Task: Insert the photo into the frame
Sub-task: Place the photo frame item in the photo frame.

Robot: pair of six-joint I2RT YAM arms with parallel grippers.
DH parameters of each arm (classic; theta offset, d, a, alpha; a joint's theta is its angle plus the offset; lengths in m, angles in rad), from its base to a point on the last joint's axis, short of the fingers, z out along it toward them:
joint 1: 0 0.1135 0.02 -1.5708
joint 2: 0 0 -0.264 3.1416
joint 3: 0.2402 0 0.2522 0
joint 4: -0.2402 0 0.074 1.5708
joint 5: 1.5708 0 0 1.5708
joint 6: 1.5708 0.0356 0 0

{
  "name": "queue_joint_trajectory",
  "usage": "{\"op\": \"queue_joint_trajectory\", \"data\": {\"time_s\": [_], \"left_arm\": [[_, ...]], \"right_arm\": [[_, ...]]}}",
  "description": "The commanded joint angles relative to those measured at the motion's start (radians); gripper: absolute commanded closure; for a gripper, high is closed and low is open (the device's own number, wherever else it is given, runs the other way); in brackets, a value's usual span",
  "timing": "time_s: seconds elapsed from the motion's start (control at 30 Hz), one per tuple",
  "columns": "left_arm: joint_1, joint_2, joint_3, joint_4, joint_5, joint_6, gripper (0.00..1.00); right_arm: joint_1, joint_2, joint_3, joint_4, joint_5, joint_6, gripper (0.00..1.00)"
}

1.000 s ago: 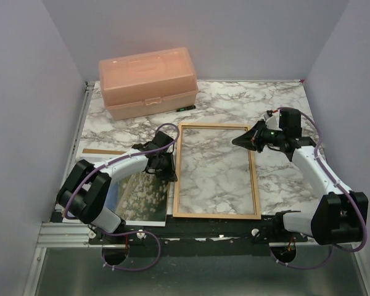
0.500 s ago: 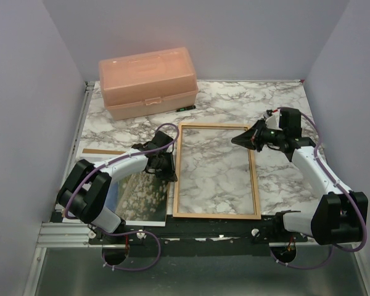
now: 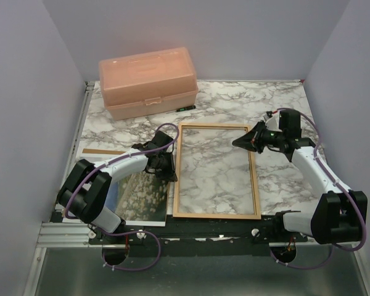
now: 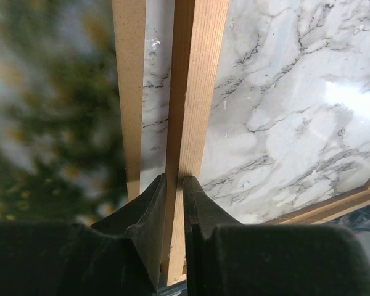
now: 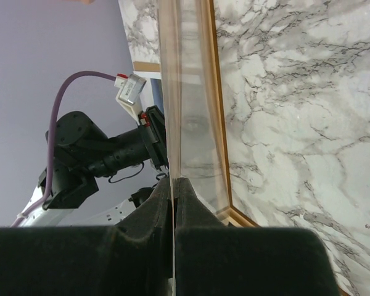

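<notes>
My left fingers (image 4: 147, 217) pinch frame (image 4: 192, 92) by left rail; right fingers (image 5: 160, 209) clamp clear pane (image 5: 191, 123) edge. Photo (image 3: 140, 195) lies just left of frame. Best: brace rail, lower pane slowly, level.

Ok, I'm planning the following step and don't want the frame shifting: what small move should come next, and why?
Probably lower the right gripper a little, letting down what looks like a thin clear sheet it pinches, while the left gripper holds the frame by its left rail. The photo lies outside the frame, beside that rail.
</notes>
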Motion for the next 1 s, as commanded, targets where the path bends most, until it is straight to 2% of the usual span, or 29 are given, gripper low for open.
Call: {"op": "queue_joint_trajectory", "data": {"time_s": [0.0, 0.43, 0.97], "left_arm": [[-0.004, 0.097, -0.070, -0.044, -0.154, 0.048, 0.83], [-0.003, 0.100, -0.069, -0.047, -0.157, 0.049, 0.83], [-0.005, 0.101, -0.068, -0.054, -0.153, 0.057, 0.83]], "right_arm": [[0.001, 0.009, -0.023, -0.027, 0.036, -0.049, 0.99], [0.002, 0.029, -0.059, -0.052, 0.068, -0.118, 0.99], [0.002, 0.070, 0.021, -0.242, 0.183, -0.309, 0.99]]}}
